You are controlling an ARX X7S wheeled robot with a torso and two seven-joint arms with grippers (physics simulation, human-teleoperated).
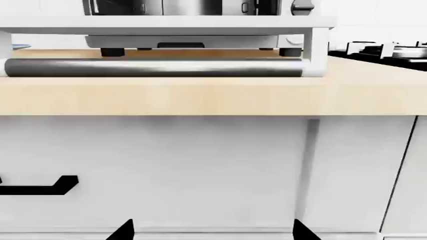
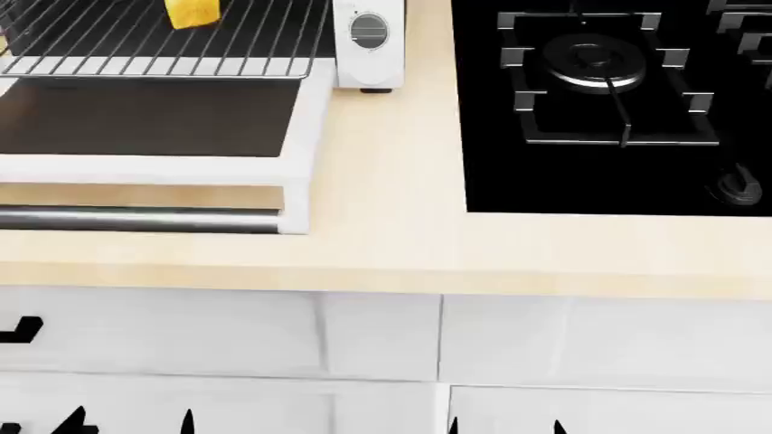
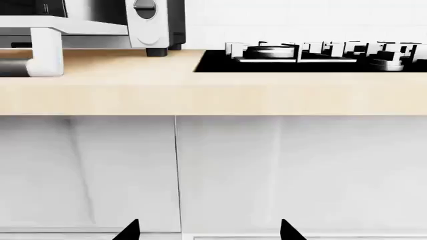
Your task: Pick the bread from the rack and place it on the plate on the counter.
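Observation:
The bread (image 2: pixel 191 13), a small golden loaf, sits on the silver wire rack (image 2: pixel 145 45) pulled out of a white toaster oven, at the head view's top left. Both grippers hang low in front of the white drawer fronts, below the counter (image 2: pixel 386 249) edge and far from the bread. My left gripper (image 2: pixel 130 423) (image 1: pixel 213 231) is open with nothing between its fingers. My right gripper (image 2: pixel 505 427) (image 3: pixel 209 231) is open and empty too. A thin pale-blue sliver (image 1: pixel 20 46) at the counter's far left may be the plate; I cannot tell.
The oven's door (image 2: pixel 145 117) lies folded down over the counter, its grey bar handle (image 2: pixel 133 220) towards me. The oven's white control panel (image 2: pixel 368 41) stands beside the rack. A black stove (image 2: pixel 603 99) with grates fills the counter's right. A black drawer handle (image 1: pixel 40 187) is below.

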